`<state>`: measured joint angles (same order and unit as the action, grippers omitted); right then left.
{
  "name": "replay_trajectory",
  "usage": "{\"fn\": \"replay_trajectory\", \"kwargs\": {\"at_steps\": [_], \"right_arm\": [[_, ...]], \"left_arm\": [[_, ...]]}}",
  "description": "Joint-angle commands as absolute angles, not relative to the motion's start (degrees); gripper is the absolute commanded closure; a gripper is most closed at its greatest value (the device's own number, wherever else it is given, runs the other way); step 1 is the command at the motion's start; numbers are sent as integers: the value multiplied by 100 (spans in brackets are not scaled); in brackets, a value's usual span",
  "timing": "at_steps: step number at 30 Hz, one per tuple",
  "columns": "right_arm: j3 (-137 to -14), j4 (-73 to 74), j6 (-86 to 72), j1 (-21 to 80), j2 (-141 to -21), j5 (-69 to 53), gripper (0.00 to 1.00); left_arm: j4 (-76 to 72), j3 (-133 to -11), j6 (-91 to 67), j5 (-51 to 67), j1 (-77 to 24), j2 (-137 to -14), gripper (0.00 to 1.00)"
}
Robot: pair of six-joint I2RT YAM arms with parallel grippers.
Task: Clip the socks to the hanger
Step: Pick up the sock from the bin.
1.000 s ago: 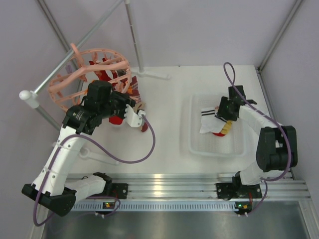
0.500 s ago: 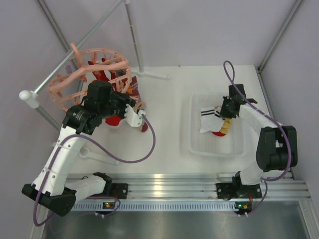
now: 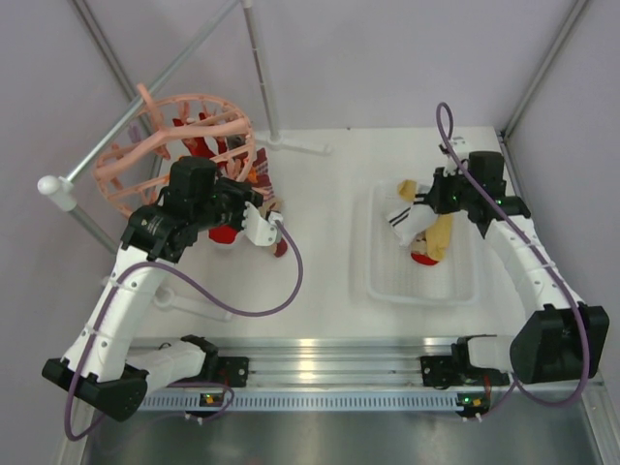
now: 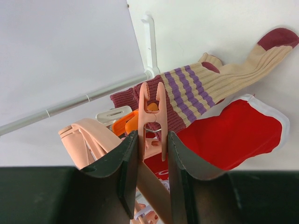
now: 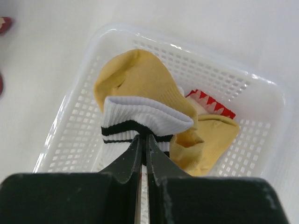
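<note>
While several socks (image 4: 201, 88) hang at the hanger (image 3: 208, 126) upper left, the left gripper (image 4: 153, 154) pinches a clip (image 4: 153, 112) and the right gripper (image 5: 144, 144) clamps a white sock (image 5: 140, 116) over the basket (image 5: 70, 126); yellow socks (image 5: 135, 70) wait inside

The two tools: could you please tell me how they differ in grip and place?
The left tool squeezes a peach clip by the hanger; the right tool pinches a white sock by its cuff above the basket. The left tool's jaws stand apart around the clip; the right tool's nearly touch. Both are gripping something.
</note>
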<state>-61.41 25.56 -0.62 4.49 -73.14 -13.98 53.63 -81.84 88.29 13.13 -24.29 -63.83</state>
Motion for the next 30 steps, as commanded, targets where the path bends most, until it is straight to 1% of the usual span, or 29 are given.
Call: {"fn": "replay_trajectory", "kwargs": {"at_steps": [1,6,8,10,13,18,21,22,25,28,29,30], "right_arm": [[-6548,2688,843,369,-7146,-2091,100],[-6802,3417,1861,360,-7303,-2022,100],[-6838,3892,2564,352,-7548,-2004,100],[-6768,4007,3116,360,-7725,-1899,100],[-6627,3894,3471,369,-8155,-1828,100],[-6846,3709,3331,483,-8964,-1890,99],[-6917,3639,3209,518,-9193,-1828,91],[-6917,3647,3208,519,-9219,-1819,86],[-6812,3569,3129,518,-9193,-1767,74],[-6785,3551,3068,527,-9176,-1714,74],[-6794,3577,3050,527,-9193,-1705,76],[-6811,3612,3050,527,-9219,-1714,86]], "left_arm": [[5247,-8183,8587,1617,-2417,-6267,100],[5326,-8227,8604,1626,-2417,-6275,100],[5352,-8244,8631,1626,-2408,-6293,100],[5370,-8244,8622,1643,-2408,-6284,100],[5379,-8235,8613,1670,-2408,-6293,100],[5379,-8218,8622,1670,-2417,-6310,100],[5388,-8235,8622,1652,-2408,-6311,100],[5388,-8235,8622,1652,-2417,-6311,100],[5396,-8209,8605,1652,-2417,-6311,100],[5361,-8174,8613,1670,-2417,-6302,100],[5361,-8165,8605,1670,-2408,-6293,100],[5353,-8165,8613,1679,-2417,-6310,100]]}}
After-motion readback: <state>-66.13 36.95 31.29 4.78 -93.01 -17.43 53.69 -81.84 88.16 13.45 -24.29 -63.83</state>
